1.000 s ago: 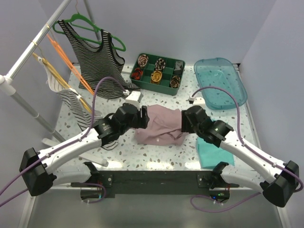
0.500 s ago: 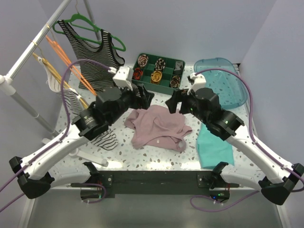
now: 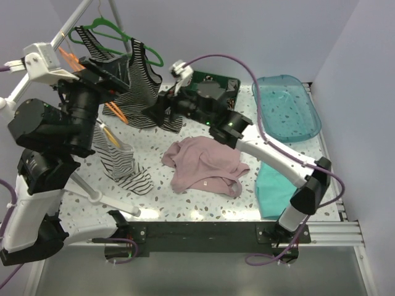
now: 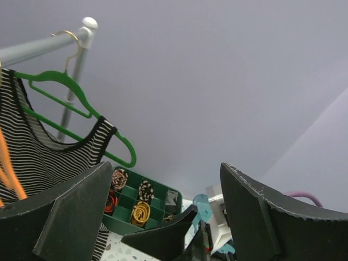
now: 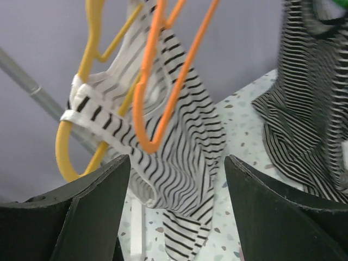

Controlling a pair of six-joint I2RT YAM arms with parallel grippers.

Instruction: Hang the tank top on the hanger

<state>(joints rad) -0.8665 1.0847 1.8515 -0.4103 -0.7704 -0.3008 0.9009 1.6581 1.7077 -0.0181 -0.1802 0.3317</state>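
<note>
Here left pincer (image 4: 166,185) and right pincer (image 5: 176,179) gape empty; striped tops (image 5: 187,157) flank the hanger (image 5: 186,70)

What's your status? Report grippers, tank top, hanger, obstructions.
Left gripper and right gripper open, empty. Tank top crumpled on table, unheld. Hanger bare on rack. Striped top on yellow hanger hangs close behind it.

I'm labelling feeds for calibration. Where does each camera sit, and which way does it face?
Top external: above and behind, looking down on the table with the tank top; left arm and right arm show.
Left wrist: raised high, facing the back wall and green hanger; its own fingers frame the view.
Right wrist: stretched leftward, facing the orange hanger; its own fingers show.
Shared: top external and right wrist both see the orange hanger.
</note>
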